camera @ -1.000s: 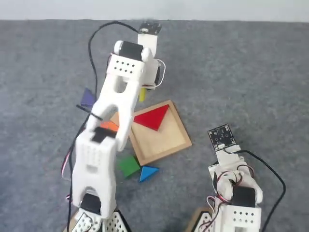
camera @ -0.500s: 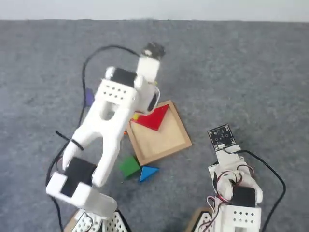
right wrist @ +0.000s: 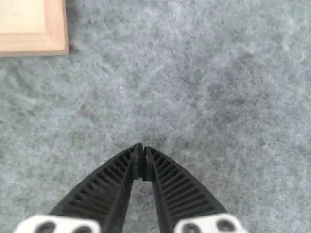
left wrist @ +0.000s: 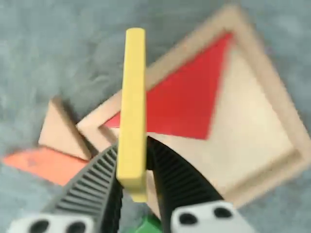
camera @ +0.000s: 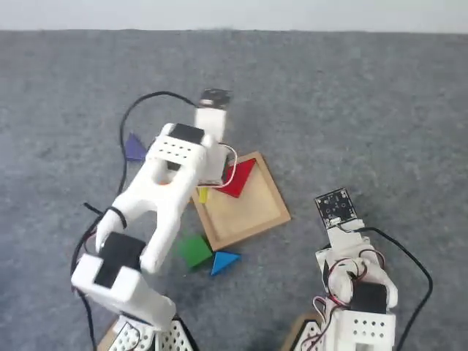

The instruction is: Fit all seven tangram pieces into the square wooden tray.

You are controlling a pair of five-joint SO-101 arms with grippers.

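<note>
My left gripper (left wrist: pixel 131 145) pinches thin yellow slab (left wrist: pixel 133 92); red triangle (left wrist: pixel 187 104), wooden tray (left wrist: pixel 269 92) beyond tips. Right gripper (right wrist: pixel 142 155) clenched empty.

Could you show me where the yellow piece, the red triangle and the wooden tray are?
yellow piece (left wrist: pixel 132 107): left wrist view, middle of its thin edge.
red triangle (left wrist: pixel 187 104): left wrist view, centre of its flat face.
wooden tray (camera: pixel 252 229): high view, on its raised rim nearest the arms.
</note>
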